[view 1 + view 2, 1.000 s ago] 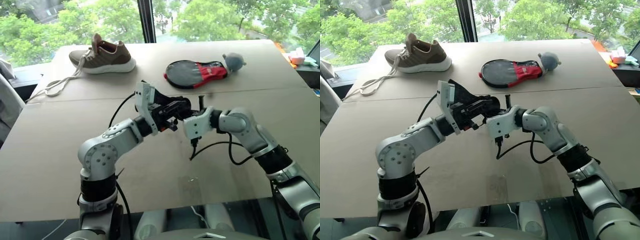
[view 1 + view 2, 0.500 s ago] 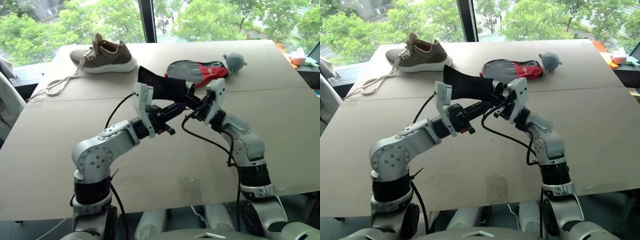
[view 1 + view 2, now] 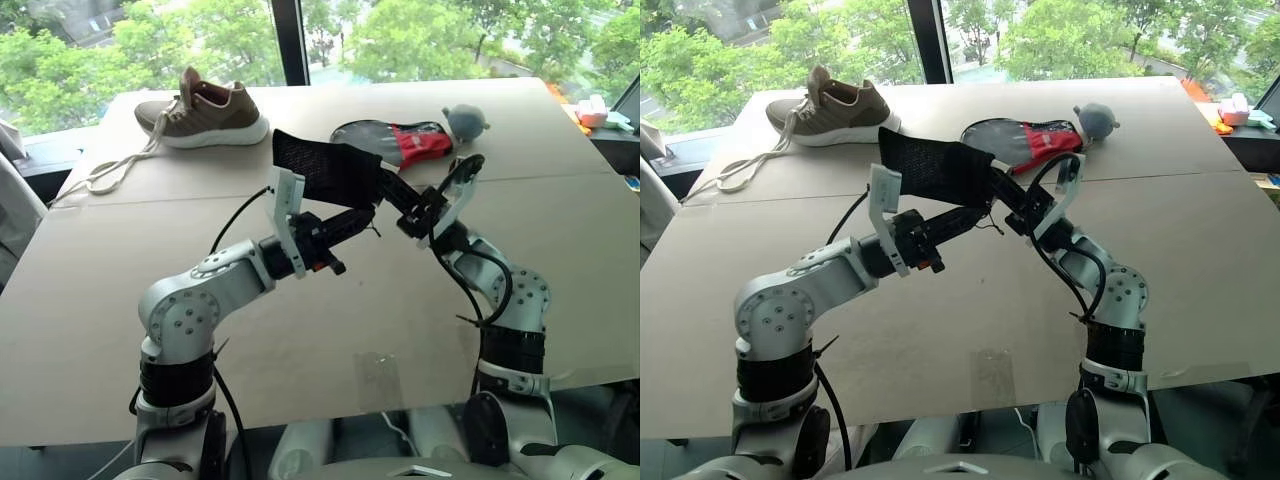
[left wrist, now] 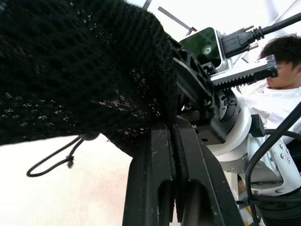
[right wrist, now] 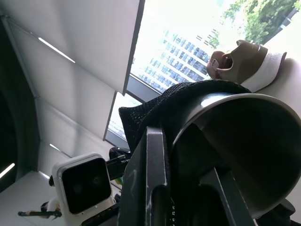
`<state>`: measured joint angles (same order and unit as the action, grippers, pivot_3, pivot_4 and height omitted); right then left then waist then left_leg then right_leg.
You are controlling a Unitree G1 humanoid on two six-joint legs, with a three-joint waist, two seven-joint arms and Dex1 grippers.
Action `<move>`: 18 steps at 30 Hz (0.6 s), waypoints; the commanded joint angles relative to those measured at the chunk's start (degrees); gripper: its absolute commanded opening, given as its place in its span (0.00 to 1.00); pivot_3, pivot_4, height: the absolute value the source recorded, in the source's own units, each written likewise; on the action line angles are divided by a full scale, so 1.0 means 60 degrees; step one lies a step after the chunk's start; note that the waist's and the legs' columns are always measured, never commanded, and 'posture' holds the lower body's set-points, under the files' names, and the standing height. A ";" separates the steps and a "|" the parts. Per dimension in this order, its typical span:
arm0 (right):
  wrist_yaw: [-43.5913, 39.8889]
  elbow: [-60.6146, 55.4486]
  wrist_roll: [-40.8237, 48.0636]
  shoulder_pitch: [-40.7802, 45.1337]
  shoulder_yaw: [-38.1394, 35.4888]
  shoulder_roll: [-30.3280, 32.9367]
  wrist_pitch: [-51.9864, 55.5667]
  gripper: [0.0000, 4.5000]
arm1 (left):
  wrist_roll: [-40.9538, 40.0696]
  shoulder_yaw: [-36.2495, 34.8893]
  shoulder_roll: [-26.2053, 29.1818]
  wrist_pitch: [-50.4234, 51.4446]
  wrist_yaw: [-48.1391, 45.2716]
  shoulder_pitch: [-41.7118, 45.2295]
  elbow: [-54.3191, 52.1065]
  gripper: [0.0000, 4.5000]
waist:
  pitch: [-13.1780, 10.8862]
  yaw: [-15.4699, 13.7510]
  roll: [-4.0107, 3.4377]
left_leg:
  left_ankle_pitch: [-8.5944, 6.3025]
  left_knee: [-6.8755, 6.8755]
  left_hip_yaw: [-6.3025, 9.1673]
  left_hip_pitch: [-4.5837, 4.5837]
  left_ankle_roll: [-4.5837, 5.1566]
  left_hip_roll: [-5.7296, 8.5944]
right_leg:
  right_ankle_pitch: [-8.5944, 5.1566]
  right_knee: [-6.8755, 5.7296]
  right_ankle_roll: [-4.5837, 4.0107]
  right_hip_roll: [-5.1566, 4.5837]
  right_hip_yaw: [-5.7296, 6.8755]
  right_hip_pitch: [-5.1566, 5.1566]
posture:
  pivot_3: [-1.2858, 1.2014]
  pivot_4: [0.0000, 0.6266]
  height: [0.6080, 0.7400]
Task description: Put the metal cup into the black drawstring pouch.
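Since a second ago the right arm has risen and the right wrist has rolled over; pouch still up, held out flat. Left to right: brown sneaker [image 3: 205,108] far back, left gripper [image 3: 352,218] clamped shut on the black drawstring pouch [image 3: 325,170], right gripper [image 3: 398,205] pinching the metal cup [image 5: 235,150] by its rim, cup at the pouch's mouth. Red-black paddle case [image 3: 395,143] behind. Step: insertion. Next, probably push the cup fully inside, then release. Right wrist view shows the cup's inside against the fabric; left wrist view shows the dangling cord [image 4: 51,160] and a person [image 4: 282,80].
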<state>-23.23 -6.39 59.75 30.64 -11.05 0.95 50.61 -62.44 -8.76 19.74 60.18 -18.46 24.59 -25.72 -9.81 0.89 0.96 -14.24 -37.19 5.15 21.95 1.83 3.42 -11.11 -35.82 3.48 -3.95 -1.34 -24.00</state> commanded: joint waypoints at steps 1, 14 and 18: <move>-0.1578 -0.0363 -0.3022 -0.0011 0.1963 0.0868 -0.2682 0.02 | -0.1017 -0.0478 -0.0103 -0.0162 0.0116 0.0497 0.0018 0.00 | 0.0000 0.0013 0.0000 | -0.0001 -0.0001 -0.0005 0.0000 0.0001 0.0005 | -0.0001 0.0001 0.0004 -0.0001 -0.0001 -0.0001 | 0.52 0.24 0.97; 0.0109 0.4270 -1.5546 0.2145 0.7222 0.3974 -1.4638 0.02 | -0.1956 -0.0361 -0.0343 -0.0243 0.0950 0.1452 0.0711 0.00 | -0.0013 0.0030 0.0028 | 0.0035 -0.0002 -0.0017 0.0002 -0.0061 0.0000 | 0.0000 -0.0001 0.0004 0.0004 -0.0019 -0.0016 | 0.52 0.24 0.97; -0.0224 0.4602 -1.4184 0.1982 0.6589 0.3329 -1.3984 0.02 | -0.2025 -0.0180 -0.0351 -0.0198 0.0928 0.1398 0.0619 0.00 | -0.0017 -0.0004 0.0040 | 0.0035 -0.0002 -0.0012 0.0001 -0.0061 -0.0001 | -0.0001 0.0000 0.0002 0.0005 -0.0019 -0.0010 | 0.52 0.24 0.97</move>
<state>-22.47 21.15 -29.53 43.76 29.19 22.96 -35.43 -71.59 -10.81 18.25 59.84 -11.40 30.89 -18.79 -9.91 0.86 1.20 -14.02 -37.20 5.09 21.96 1.47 3.41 -11.11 -35.81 3.49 -3.92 -1.45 -24.07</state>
